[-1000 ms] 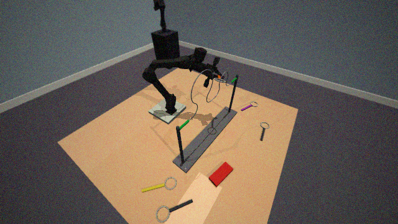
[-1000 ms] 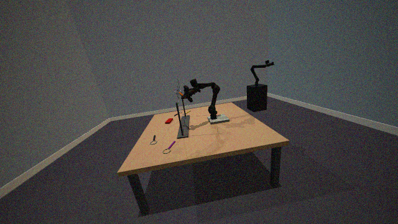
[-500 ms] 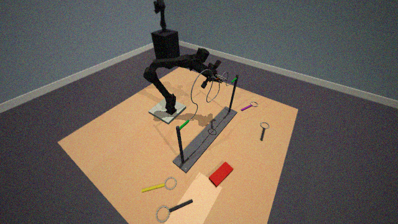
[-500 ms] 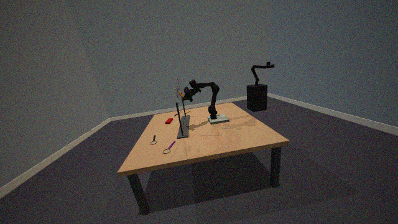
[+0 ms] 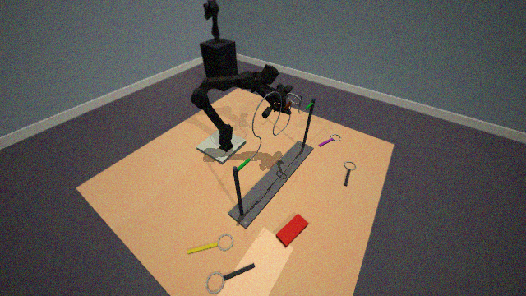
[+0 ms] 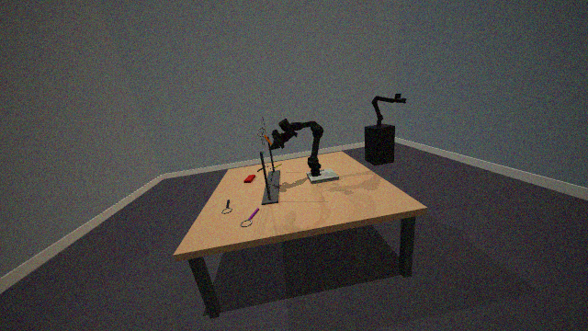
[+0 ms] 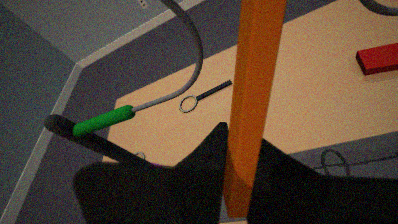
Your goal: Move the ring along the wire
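Near the far post [image 5: 307,125], my gripper [image 5: 281,108] [image 6: 272,146] [image 7: 229,129] grips the orange handle [image 5: 288,105] [image 6: 268,141] [image 7: 255,90]; the ring [image 5: 294,95] is beside the wire's bend [image 5: 274,134] [image 7: 201,55]. Excess tilt or a hurried turn could bring ring or handle against grey wire; I cannot confirm clearance.
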Robot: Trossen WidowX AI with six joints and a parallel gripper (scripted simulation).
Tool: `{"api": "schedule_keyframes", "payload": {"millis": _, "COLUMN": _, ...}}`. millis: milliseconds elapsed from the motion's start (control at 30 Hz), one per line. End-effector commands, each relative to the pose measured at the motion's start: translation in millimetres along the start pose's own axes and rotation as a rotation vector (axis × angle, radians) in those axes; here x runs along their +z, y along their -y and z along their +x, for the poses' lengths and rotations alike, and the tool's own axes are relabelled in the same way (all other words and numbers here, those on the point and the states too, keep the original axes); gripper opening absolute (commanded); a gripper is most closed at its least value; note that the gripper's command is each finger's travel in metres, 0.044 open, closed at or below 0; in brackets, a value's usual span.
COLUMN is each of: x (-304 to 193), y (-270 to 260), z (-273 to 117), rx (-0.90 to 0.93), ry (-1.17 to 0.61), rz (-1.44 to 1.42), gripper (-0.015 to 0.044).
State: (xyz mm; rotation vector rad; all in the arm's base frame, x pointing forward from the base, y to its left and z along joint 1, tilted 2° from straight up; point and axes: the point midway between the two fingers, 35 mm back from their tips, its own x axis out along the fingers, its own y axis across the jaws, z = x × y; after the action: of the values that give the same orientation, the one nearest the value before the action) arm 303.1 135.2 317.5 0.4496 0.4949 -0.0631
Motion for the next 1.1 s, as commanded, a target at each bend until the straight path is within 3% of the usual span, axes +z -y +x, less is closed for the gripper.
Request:
{"api": "schedule_keyframes", "payload": {"millis": 0, "x": 0, "y": 5, "z": 2, "rx": -0.041, "ry": 0.008, "rz": -0.069, "gripper": -0.015}}
{"api": "schedule_keyframes", "payload": {"millis": 1067, "x": 17, "y": 50, "z": -2, "rx": -0.38, "ry": 0.086, "rz": -0.67, "gripper": -0.015}}
